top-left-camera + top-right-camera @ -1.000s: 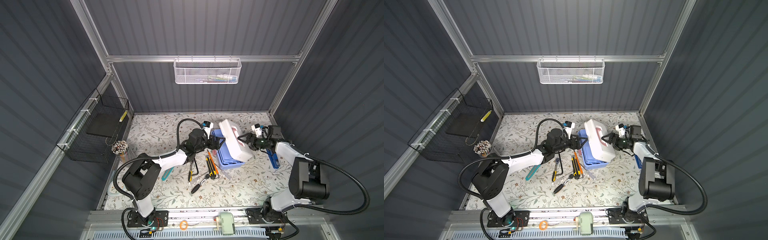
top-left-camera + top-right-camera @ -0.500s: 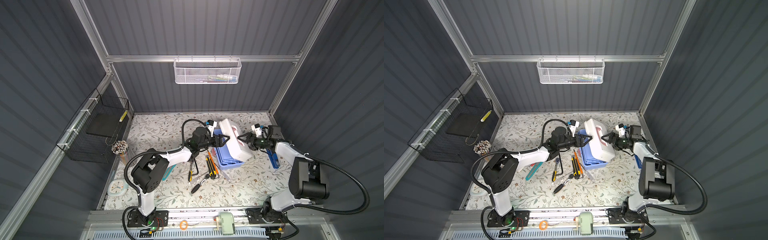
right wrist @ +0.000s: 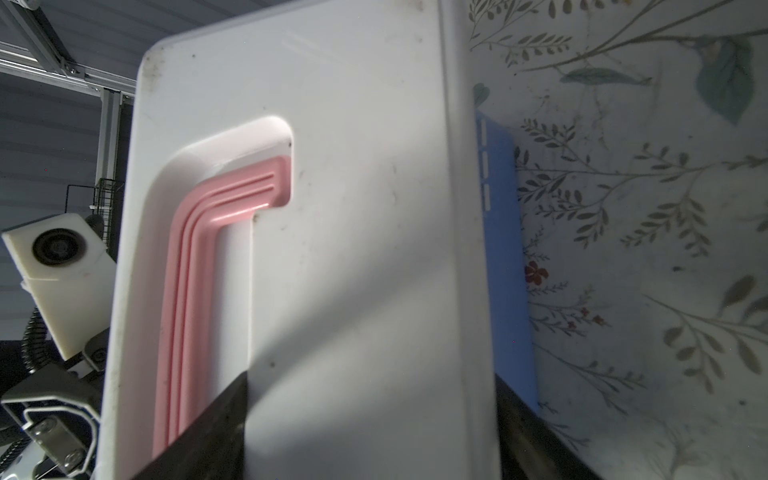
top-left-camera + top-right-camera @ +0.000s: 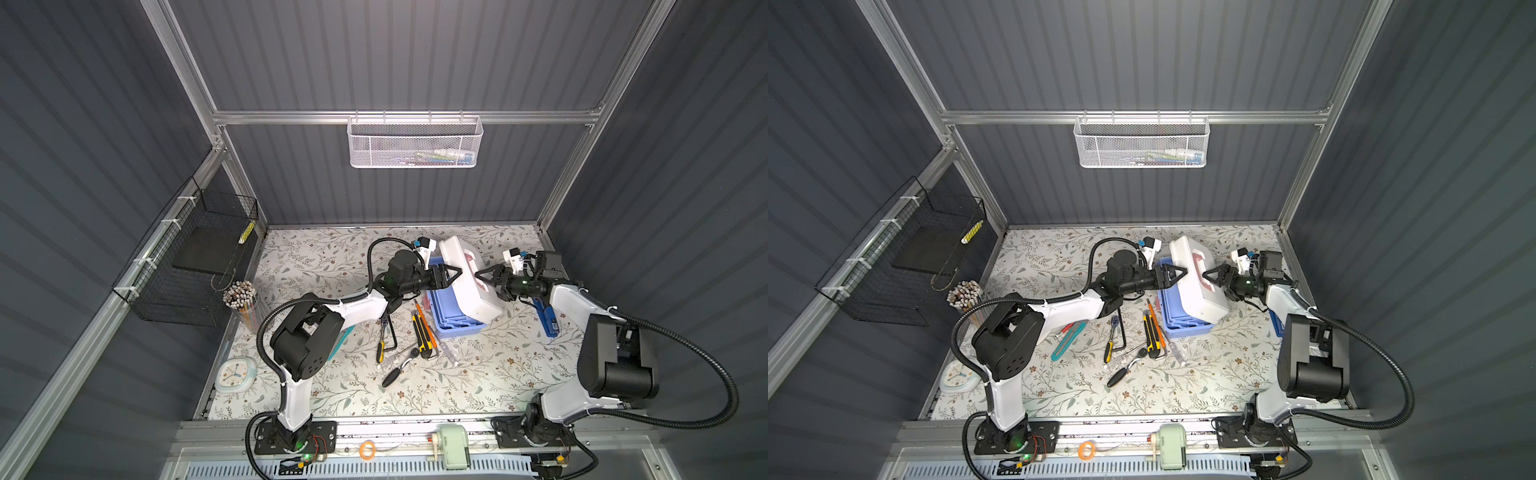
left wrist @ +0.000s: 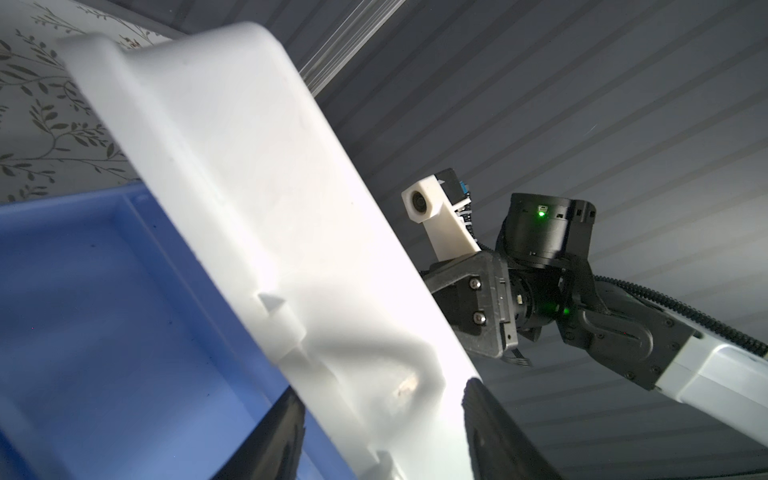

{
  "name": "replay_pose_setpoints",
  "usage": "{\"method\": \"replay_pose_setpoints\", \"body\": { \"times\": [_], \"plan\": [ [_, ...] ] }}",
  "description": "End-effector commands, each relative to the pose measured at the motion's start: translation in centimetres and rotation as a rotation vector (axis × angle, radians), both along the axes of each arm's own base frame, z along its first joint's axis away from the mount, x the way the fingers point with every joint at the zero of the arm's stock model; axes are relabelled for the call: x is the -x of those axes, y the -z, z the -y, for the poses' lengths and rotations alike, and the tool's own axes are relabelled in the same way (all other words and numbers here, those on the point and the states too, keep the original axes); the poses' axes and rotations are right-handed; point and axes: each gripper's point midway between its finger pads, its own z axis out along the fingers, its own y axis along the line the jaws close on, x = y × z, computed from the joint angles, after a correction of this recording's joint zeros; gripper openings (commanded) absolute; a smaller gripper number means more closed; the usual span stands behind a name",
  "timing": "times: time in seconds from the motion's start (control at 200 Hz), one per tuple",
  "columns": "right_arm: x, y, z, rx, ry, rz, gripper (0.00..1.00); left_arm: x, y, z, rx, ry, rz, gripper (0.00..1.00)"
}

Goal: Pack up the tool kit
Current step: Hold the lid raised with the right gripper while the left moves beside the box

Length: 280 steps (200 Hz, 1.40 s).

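lid: smooth white plastic, ribbed pink handle, tilted up over base
base: blue plastic, rectangular, trays nested inside
surface: floral mat; grey ribbed walls
tools: knives, ratchet on mat beside base
left gripper: half-wide astride lid rim; cannot tell if it grips
right gripper: wide, clamps lid by handle

table: floral print top, kinda busy
middle: blue base, utility knives and ratchet loose beside it
left edge: pencil cup, clock
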Motion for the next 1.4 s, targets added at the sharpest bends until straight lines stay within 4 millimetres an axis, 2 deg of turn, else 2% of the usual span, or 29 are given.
{"method": "replay_pose_setpoints", "body": {
  "times": [0.0, 0.18, 0.32, 0.54, 0.67, 0.85, 0.985, 1.07, 1.296, 1.396],
  "plan": [
    [0.1, -0.7, -0.4, -0.034, -0.006, 0.001, 0.52, 0.1, -1.3, 0.9, 0.044, 0.028, -0.002, 0.61],
    [0.0, -0.7, -0.4, -0.041, -0.007, 0.001, 0.53, -0.1, -2.3, 1.2, 0.082, 0.030, 0.001, 0.58],
    [-0.1, -0.7, -0.5, -0.037, -0.008, 0.003, 0.56, -0.3, -3.3, 1.7, 0.139, 0.039, -0.001, 0.51],
    [-0.2, -0.8, -0.6, -0.031, -0.016, 0.002, 0.57, -0.5, -3.5, 2.1, 0.171, 0.042, -0.010, 0.47],
    [-0.1, -0.5, -0.6, -0.019, -0.018, -0.004, 0.61, -0.5, -4.1, 2.1, 0.191, 0.038, -0.002, 0.41],
    [-0.2, -0.3, -0.3, 0.011, -0.015, -0.010, 0.72, -0.7, -4.5, 2.0, 0.212, 0.024, 0.005, 0.32],
    [-0.4, -0.1, 0.1, 0.051, -0.006, -0.018, 0.82, -0.7, -4.5, 2.1, 0.228, 0.023, 0.000, 0.31],
    [-0.6, -0.2, 0.1, 0.052, -0.010, -0.018, 0.99, -0.8, -4.6, 2.1, 0.238, 0.020, 0.001, 0.30],
    [-1.2, 0.1, 0.4, 0.059, -0.003, -0.032, 0.99, -0.8, -5.1, 1.9, 0.257, 0.014, 0.013, 0.29],
    [-1.4, 0.3, 1.3, 0.099, 0.026, -0.042, 0.99, -0.8, -4.9, 2.0, 0.255, 0.013, 0.010, 0.29]
  ]
}}
